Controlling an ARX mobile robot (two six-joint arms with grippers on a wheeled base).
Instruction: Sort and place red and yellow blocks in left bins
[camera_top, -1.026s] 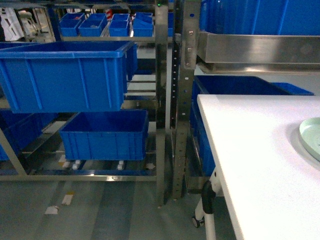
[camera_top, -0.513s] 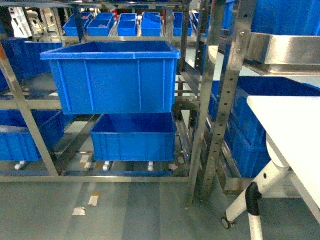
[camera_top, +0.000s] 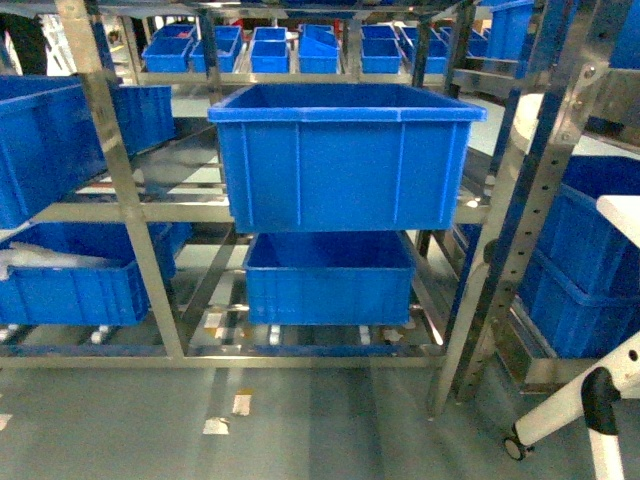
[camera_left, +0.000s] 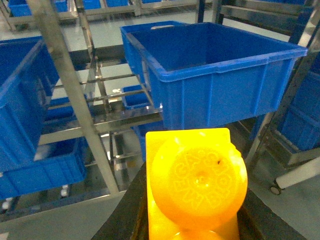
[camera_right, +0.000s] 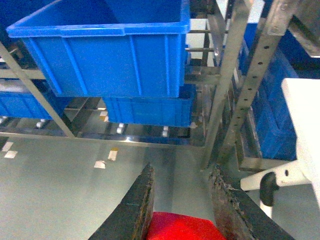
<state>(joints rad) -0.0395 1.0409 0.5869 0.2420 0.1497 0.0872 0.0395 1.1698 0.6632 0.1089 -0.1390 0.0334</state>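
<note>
- A metal rack (camera_top: 110, 190) is standing on the gray floor (camera_top: 320, 420), and it is holding many blue bins.
- On the far left of the head view, a blue bin (camera_top: 40, 140) is sitting up on the rack, and another blue bin (camera_top: 70, 285) is sitting under it.
- Small blue bins (camera_top: 300, 50) are lined up on a shelf far at the back.
- In the middle, a big blue bin (camera_top: 340, 160) is sitting on the rack with its top open.
- A lower blue bin (camera_top: 330, 280) is sitting right under the big one, close to the floor.
- Little bits of tape (camera_top: 240, 403) are lying on the floor in front of the rack.
- On the right, more blue bins (camera_top: 590, 260) are sitting behind a metal post with holes in it (camera_top: 530, 210).
- A white surface (camera_top: 625, 215) is peeking in at the far right edge, and its white leg with a wheel (camera_top: 590, 410) is standing below it.
- The left tool (camera_left: 192, 210) is squeezing a yellow block (camera_left: 197, 182). The block is filling the bottom of the left wrist view, with the big blue bin up ahead of it.
- The right tool (camera_right: 182, 200) is holding its two dark fingers (camera_right: 135, 205) apart, and something red (camera_right: 182, 227) is sitting between them at the very bottom. I cannot tell if the fingers are pinching it.
</note>
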